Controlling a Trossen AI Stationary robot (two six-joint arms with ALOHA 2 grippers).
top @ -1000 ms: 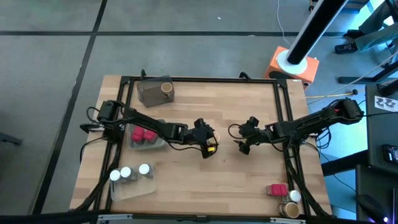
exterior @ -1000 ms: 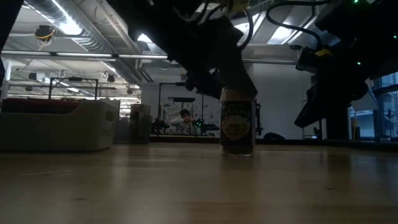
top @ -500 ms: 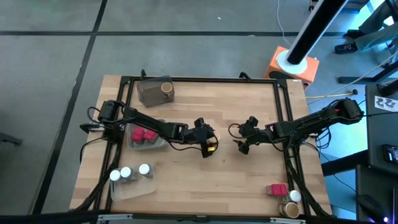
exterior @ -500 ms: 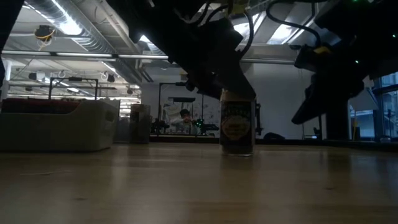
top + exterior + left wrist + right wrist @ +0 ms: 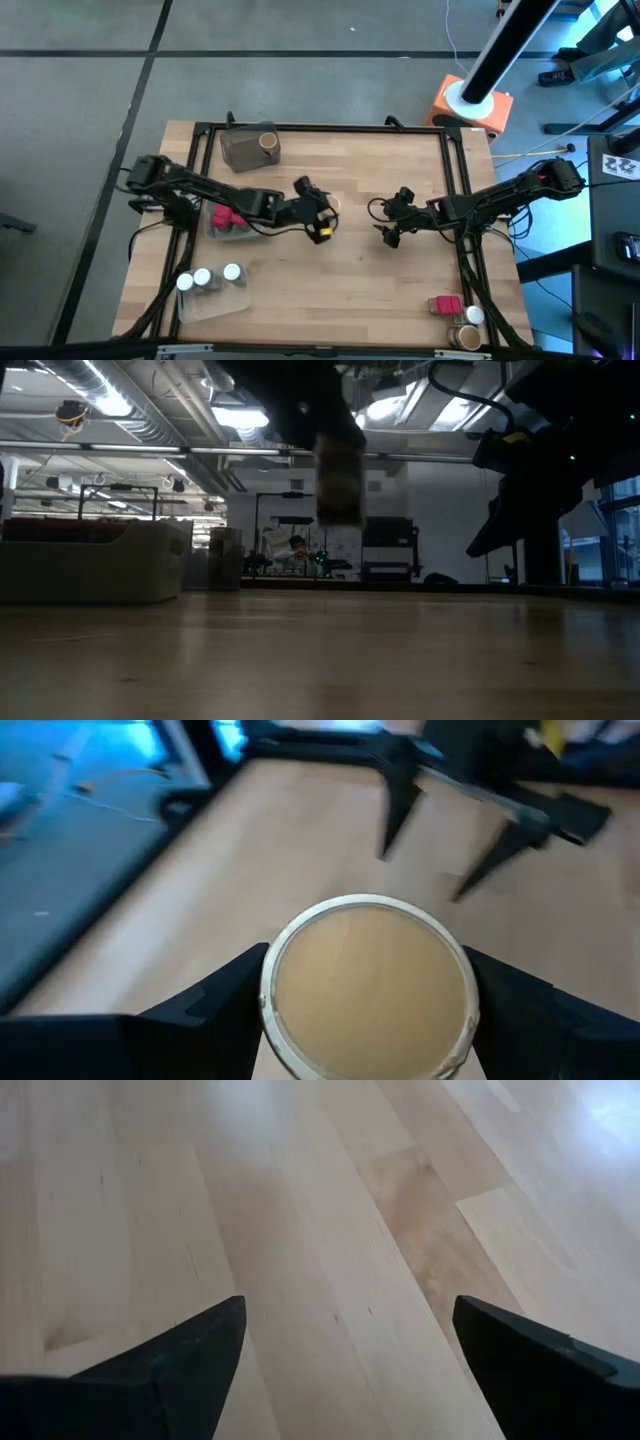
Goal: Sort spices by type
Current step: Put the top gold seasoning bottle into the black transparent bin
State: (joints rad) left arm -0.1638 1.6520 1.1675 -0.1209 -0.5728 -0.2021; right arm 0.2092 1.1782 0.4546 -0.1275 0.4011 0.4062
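The left end effector (image 5: 318,222) is clamped on the upright tan-topped jar (image 5: 368,986); the grey tray (image 5: 240,150) lies beyond, nearer this arm.

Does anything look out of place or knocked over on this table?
Nothing is spilled or tipped. Three spices sit loose at the table's near right corner, outside any tray, and the left claw holds a tan-topped jar in mid-air.

Short round jar with tan lid (image 5: 368,988), upright, lifted clear of the table near its middle, clamped between dark fingers (image 5: 205,1010). A matching tan-topped jar (image 5: 267,142) stands in the grey tray. Pink-red boxy packets (image 5: 229,216) sit in the left tray. Clear white-capped jars (image 5: 208,277) stand in the near-left tray. One pink packet (image 5: 444,304), white-capped jar (image 5: 473,316) and tan jar (image 5: 464,337) cluster at the near-right corner.
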